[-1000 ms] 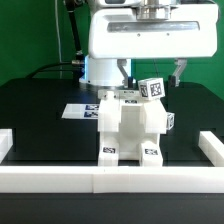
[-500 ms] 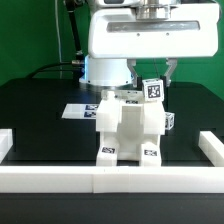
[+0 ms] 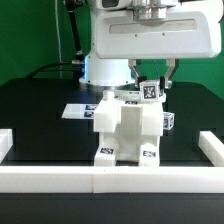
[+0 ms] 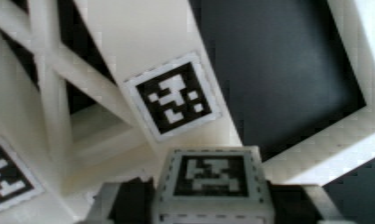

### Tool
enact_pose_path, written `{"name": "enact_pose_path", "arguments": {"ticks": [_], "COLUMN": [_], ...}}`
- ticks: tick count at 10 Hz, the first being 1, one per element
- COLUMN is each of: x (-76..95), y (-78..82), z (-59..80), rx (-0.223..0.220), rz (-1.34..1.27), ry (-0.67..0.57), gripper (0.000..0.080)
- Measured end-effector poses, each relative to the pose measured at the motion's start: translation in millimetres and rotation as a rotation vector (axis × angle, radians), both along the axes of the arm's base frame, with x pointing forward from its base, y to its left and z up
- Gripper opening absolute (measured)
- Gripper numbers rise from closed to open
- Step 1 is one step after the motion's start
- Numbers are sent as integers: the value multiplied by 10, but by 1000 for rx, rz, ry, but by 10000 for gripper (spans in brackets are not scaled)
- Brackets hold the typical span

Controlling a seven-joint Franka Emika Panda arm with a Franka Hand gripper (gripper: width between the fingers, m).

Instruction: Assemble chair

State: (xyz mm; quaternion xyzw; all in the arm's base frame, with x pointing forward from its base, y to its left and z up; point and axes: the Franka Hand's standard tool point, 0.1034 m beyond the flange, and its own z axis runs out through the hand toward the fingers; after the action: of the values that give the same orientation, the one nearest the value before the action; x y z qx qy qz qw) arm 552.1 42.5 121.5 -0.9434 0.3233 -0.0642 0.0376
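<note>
Chair (image 3: 128, 128), chunky matte white with black-and-white tags; gripper (image 3: 151, 84) narrow, tight around its tagged cube (image 3: 150, 91).

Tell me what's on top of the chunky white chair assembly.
A small white tagged cube is above the chunky matte-white plastic chair assembly, with the two-finger gripper shut on it. Its lower end is covered; seating cannot be seen.

The arm (image 3: 150, 40) is cut off at the exterior view's top. The chair (image 3: 128, 125) hides part of the marker board (image 3: 76, 109). The wrist view crops the chair's pieces.
</note>
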Motion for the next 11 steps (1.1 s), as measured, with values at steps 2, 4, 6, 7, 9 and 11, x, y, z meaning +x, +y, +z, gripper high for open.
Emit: {"name": "enact_pose_path", "arguments": {"ticks": [2, 4, 6, 7, 9, 11], "x": [13, 35, 43, 41, 45, 44], "y": [13, 16, 17, 17, 24, 21], "z": [1, 2, 4, 1, 4, 2], "rx": [40, 65, 88, 86, 45, 16], "rz": [-208, -357, -460, -450, -269, -76], "ry": [8, 11, 12, 12, 6, 0], "gripper": [291, 291, 291, 291, 591, 635]}}
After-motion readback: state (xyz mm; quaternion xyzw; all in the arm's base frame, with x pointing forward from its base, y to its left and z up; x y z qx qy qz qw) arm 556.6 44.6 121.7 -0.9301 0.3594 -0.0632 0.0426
